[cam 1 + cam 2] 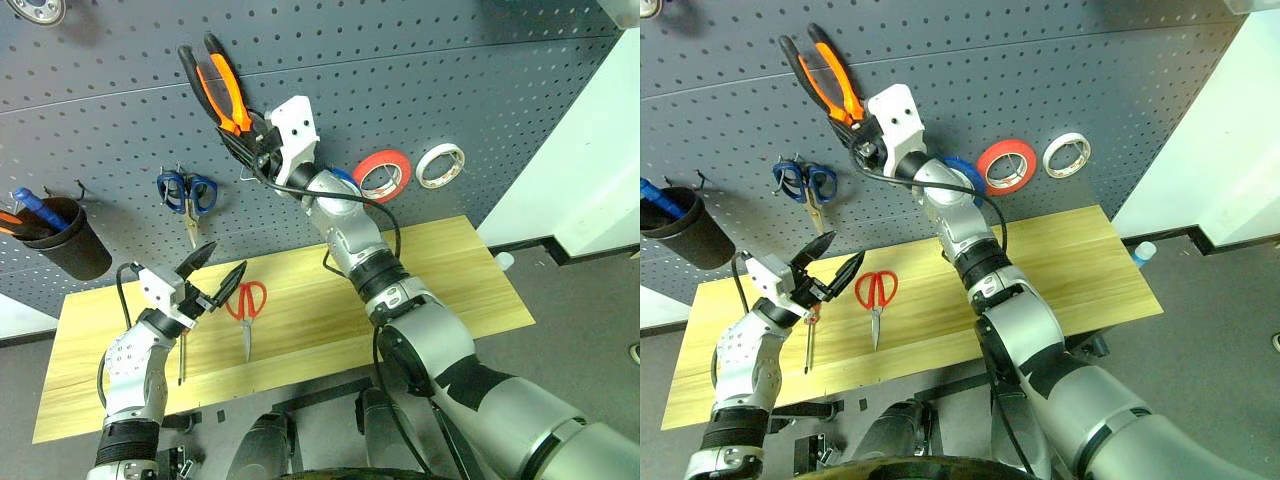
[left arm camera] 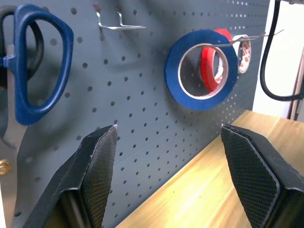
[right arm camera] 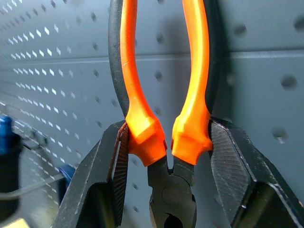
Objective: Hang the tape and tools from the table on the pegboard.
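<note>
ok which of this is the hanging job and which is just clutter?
Job: pliers held up at the pegboard by the right gripper; red scissors and screwdriver on the table; blue tape, already hung.
Clutter: blue scissors, red tape, white tape, black cup.

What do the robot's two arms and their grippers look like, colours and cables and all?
Both arms are silver-grey metal with black joint bands. The left gripper and the right gripper each have two black, wedge-shaped fingers with cross-hatched pads, on a white block housing. A black cable loops beside each wrist.
</note>
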Available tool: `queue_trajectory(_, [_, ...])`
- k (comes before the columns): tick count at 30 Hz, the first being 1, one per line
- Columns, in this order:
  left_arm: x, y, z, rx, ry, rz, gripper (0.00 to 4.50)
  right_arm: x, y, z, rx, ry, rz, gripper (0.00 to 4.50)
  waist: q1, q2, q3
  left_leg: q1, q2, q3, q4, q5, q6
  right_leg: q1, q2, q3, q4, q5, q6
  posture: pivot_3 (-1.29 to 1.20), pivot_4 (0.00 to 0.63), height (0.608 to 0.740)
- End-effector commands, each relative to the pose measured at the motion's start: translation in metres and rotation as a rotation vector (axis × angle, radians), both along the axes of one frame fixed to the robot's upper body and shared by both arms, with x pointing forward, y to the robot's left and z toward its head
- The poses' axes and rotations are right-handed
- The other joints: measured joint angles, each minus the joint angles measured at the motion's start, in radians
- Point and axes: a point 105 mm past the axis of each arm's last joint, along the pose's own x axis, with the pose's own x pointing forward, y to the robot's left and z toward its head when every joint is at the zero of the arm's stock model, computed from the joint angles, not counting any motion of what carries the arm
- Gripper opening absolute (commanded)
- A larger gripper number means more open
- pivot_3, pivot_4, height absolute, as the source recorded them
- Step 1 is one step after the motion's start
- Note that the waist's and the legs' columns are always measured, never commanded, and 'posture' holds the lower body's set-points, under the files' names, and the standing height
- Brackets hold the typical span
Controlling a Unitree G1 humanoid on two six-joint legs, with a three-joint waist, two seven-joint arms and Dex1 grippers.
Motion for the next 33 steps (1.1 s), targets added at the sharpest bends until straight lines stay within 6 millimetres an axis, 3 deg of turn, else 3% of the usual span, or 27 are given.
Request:
queue_trajectory(1, [-0.002, 0.005, 0.009, 0.01, -0.048, 0.007, 3.61, -0.012, 0.017, 0.012, 0.058, -0.064, 0.009, 2.09, -0.001, 0.0, 0.0, 0.0, 0.0, 0.0, 0.0, 0.0, 0.0, 0.0, 0.0, 0.0, 0.0, 0.0, 0.0, -0.07, 0.075, 0.738])
queue_trajectory(14, [-0.006, 0.003, 0.01, 0.002, -0.054, 0.002, 3.61, -0.014, 0.023, -0.007, 0.078, -0.023, 0.002, 2.09, -0.02, 0.0, -0.002, 0.001, 0.0, 0.0, 0.001, 0.0, -0.001, 0.0, 0.0, 0.001, 0.002, 0.0, 0.0, -0.06, 0.083, 0.738])
queue_trajectory(18, [-0.005, 0.004, 0.016, 0.008, -0.066, 0.009, 3.61, -0.018, 0.025, -0.002, 0.096, -0.037, 0.019, 2.09, -0.019, 0.0, -0.002, 0.001, 0.0, 0.0, 0.001, 0.001, -0.001, 0.0, 0.0, 0.001, 0.003, 0.0, 0.0, -0.06, 0.085, 0.738])
queue_trajectory(25, [-0.004, 0.028, 0.028, 0.013, -0.092, 0.087, 3.61, -0.025, 0.029, 0.012, 0.127, -0.082, 0.051, 2.09, -0.019, 0.0, -0.002, 0.001, 0.0, 0.0, 0.001, 0.001, -0.001, 0.0, 0.001, 0.001, 0.004, 0.0, 0.0, -0.05, 0.101, 0.738])
queue_trajectory(33, [-0.02, 0.031, 0.025, 0.027, -0.06, 0.084, 3.61, -0.041, 0.033, 0.027, 0.201, -0.14, 0.098, 2.09, -0.017, 0.001, -0.001, 0.001, 0.0, -0.001, 0.001, 0.001, -0.001, 0.0, 0.001, 0.001, 0.003, 0.0, 0.0, -0.04, 0.14, 0.738])
